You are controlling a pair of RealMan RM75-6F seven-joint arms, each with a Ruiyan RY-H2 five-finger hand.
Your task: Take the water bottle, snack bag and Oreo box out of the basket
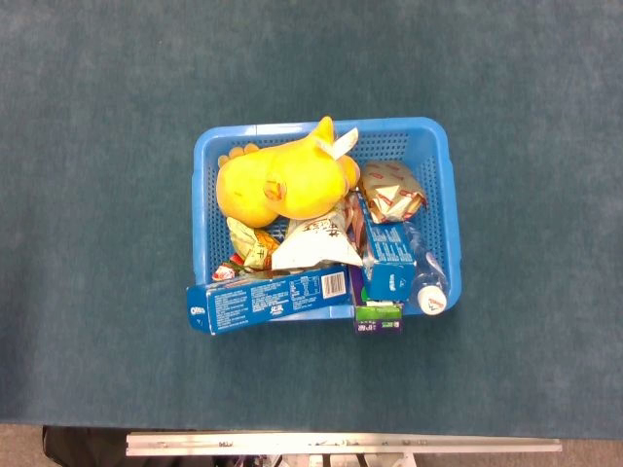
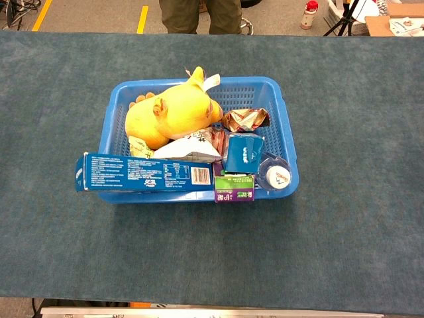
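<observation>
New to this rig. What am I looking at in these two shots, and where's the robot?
Both pictures come from the robot's own cameras: the head view looks almost straight down, the chest view looks from lower and further forward. The robot has two arms with five-finger hands, but neither hand shows in either picture, so nothing is held yet.

On the blue-green table stands a blue basket. Inside are a yellow plush toy, a white snack bag, a water bottle lying with its white cap toward the camera side, and a smaller foil packet. A long blue Oreo box lies across the near rim, its end sticking out past the basket's left side. A small purple and green carton leans at the near rim.

In the chest view, a person's legs show beyond the table.
</observation>
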